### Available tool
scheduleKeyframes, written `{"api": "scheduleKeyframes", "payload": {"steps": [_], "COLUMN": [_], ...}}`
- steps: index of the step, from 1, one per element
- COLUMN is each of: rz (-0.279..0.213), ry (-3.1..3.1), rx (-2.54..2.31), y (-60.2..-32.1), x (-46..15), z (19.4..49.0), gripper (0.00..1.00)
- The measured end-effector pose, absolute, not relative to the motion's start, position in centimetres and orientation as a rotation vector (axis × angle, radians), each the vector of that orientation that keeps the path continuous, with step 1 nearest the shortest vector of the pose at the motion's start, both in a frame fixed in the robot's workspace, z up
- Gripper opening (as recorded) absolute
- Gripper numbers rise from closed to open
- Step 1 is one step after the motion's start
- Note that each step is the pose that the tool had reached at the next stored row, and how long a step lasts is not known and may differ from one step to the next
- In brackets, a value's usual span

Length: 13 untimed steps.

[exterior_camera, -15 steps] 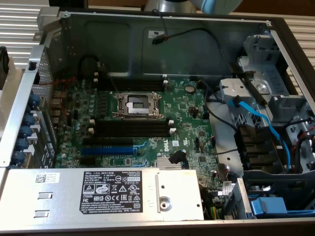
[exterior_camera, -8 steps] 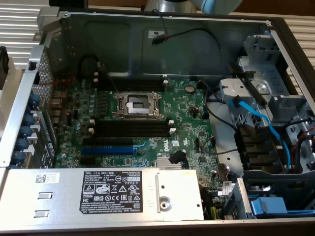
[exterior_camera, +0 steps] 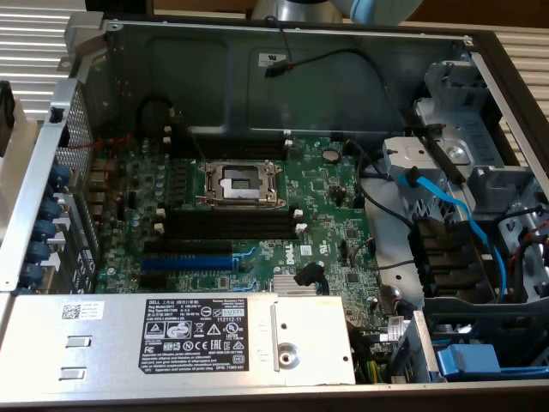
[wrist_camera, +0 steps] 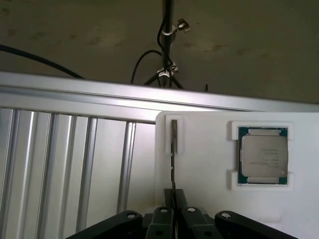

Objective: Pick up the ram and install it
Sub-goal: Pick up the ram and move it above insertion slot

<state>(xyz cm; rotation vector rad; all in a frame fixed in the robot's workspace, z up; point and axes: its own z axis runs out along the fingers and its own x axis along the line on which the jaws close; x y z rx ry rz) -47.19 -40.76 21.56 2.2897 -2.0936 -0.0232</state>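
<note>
Standing edge-on in a narrow slot of a white holder, the ram runs down between the black fingers, which pinch its near end; a processor chip sits well apart in its own recess. In the exterior view, the open computer case shows the green motherboard with empty black memory slots, and only a little of the arm shows beyond the case's far wall. "DELL" is readable on the power supply label.

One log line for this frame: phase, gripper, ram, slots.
phase: at pickup tray | gripper: closed around ram standing in tray | CPU beside it | motherboard slots: empty
</note>
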Motion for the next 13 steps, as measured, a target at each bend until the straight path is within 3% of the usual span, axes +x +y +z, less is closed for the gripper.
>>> {"api": "scheduleKeyframes", "payload": {"steps": [13], "rz": [-0.018], "ry": [-2.091], "rx": [2.287], "y": [-40.8], "x": [-47.2], "z": [24.4], "gripper": [0.13]}}
